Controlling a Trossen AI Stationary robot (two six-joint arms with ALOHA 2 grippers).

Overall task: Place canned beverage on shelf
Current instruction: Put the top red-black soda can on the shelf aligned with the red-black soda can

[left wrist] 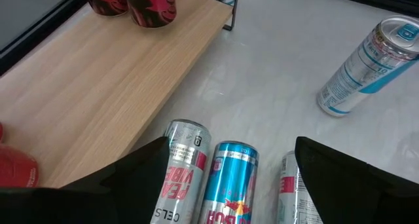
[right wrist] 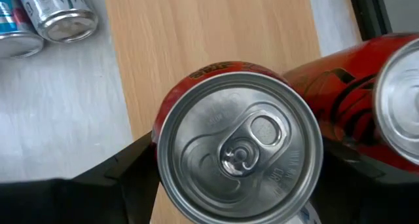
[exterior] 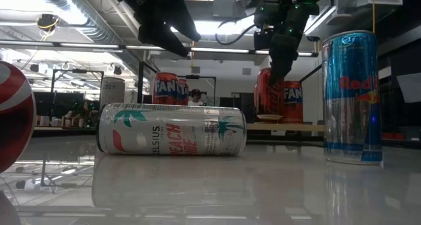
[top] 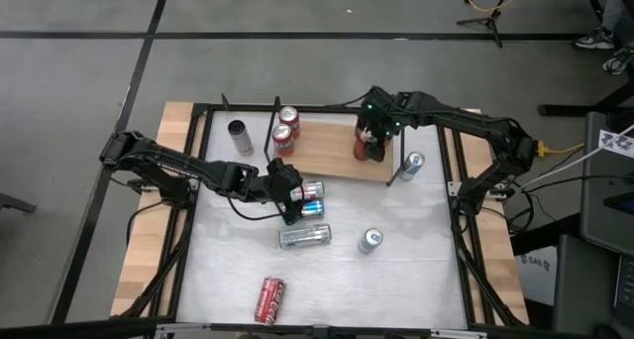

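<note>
My right gripper [top: 371, 146] sits over the shelf's [top: 327, 153] right end, straddling a can [right wrist: 239, 149] that stands on the board beside another. My left gripper [top: 290, 202] hovers over two cans [top: 311, 198] lying just in front of the shelf; two more cans [top: 286, 127] stand at its left end.

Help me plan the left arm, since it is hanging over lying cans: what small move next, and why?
Probably lower the left gripper onto the blue can lying between its open fingers and close. That can lies on the table beside the shelf, not yet on it.
</note>
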